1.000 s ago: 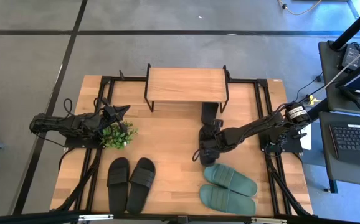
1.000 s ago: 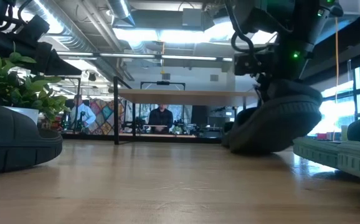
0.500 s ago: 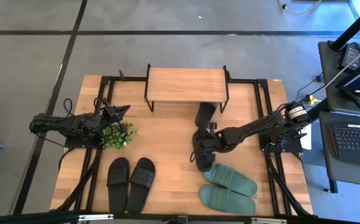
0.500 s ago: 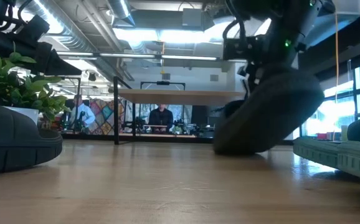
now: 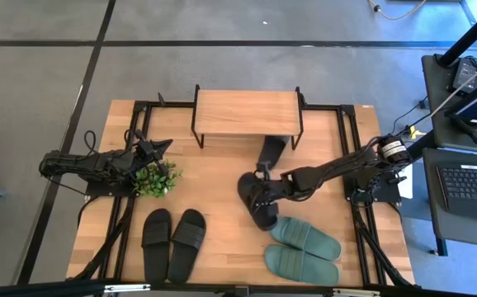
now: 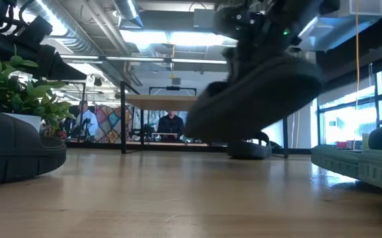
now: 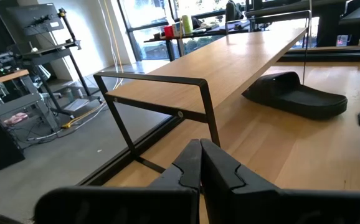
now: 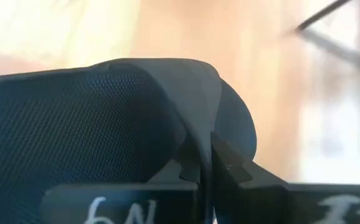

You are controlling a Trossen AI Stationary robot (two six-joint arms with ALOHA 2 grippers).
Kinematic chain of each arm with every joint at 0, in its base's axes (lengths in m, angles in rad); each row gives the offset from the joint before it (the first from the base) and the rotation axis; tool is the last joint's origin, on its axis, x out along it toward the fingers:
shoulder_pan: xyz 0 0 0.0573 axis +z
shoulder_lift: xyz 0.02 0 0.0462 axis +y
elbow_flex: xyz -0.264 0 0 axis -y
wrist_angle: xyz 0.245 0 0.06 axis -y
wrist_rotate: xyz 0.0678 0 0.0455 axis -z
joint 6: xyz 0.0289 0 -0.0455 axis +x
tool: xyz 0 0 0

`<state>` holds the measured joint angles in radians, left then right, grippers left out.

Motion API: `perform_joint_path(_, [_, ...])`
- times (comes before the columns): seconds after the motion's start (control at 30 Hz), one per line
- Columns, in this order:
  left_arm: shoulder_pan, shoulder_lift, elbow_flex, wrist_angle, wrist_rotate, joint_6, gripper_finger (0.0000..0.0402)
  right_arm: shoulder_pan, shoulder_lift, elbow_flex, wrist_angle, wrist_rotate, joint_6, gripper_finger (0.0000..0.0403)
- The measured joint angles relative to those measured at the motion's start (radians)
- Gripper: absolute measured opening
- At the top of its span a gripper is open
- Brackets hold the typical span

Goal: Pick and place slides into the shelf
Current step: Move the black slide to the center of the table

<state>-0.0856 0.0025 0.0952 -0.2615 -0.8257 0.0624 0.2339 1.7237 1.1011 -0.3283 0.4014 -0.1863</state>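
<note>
My right gripper point(image 5: 269, 186) is shut on a matte black slide point(image 5: 253, 200) and holds it above the table's middle, in front of the shelf point(image 5: 247, 114). In the low view this slide point(image 6: 254, 96) hangs tilted in the air. Its partner point(image 5: 270, 152) lies flat on its sole with one end under the shelf; it also shows in the low view point(image 6: 249, 149). A second black pair point(image 5: 172, 240) and the sage-green pair point(image 5: 303, 250) lie flat near the table's near edge. My left gripper point(image 5: 158, 149) waits shut by the plant, touching nothing. My right gripper pinches the black slide's wide strap at its edge point(image 8: 195, 109) between the two fingers point(image 8: 230, 168). It reaches in from the table's right side, pointing steeply down. The slide is lifted clear of the table and tilted, its right end higher in the low view.
A small green plant point(image 5: 156, 177) stands beside my left gripper. The shelf's black metal legs point(image 7: 208, 112) frame the open space under its plank. Bare tabletop point(image 5: 214, 177) lies between the plant and the held slide. People stand in the room beyond the table.
My right gripper has moved up and toward the table's left edge, carrying the black slide. The slide, which stood tilted with its lower end on the table, is now lifted clear and has turned somewhat. The partner slide by the shelf has come into full view behind it.
</note>
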Motion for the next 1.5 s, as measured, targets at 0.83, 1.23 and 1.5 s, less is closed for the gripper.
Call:
perform_joint_path(0.83, [0.0,0.0,0.0,0.0,0.0,-0.002,0.0,-0.041,0.0,-0.243,0.409,0.013,-0.129,0.0036])
perform_joint_path(1.23, [0.0,0.0,0.0,0.0,0.0,-0.002,0.0,-0.041,0.0,-0.243,0.414,-0.011,-0.13,0.0136])
perform_joint_path(1.5, [0.0,0.0,0.0,0.0,0.0,-0.002,0.0,-0.033,-0.001,-0.213,0.408,-0.01,-0.13,0.018])
